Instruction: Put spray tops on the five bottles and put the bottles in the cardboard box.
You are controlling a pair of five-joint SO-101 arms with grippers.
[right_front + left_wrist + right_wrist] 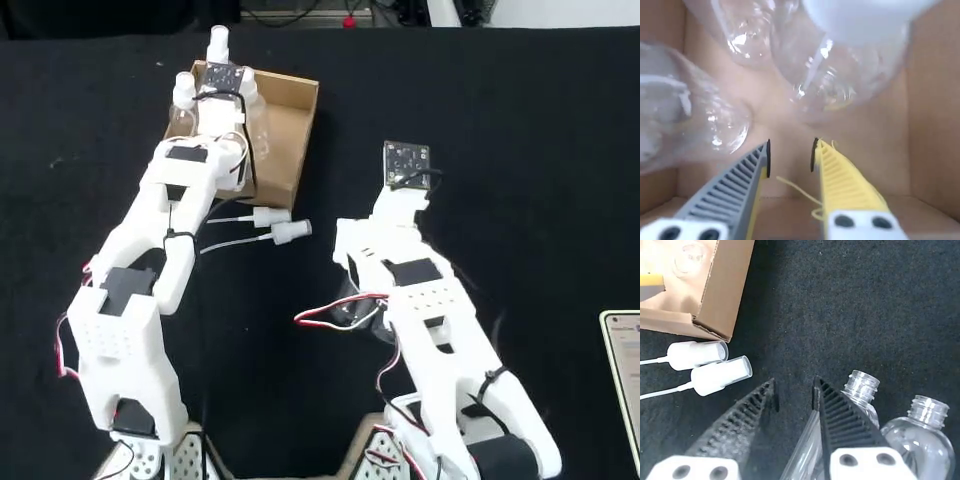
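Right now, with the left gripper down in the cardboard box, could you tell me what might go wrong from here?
1. The left gripper, partly open, sits close among the clear bottles in the cardboard box; withdrawing it could tip one over.
2. The right gripper, partly open, is right beside two uncapped bottles; a small move could push them away.
3. Two loose spray tops lie near the box, where they could get swept aside.
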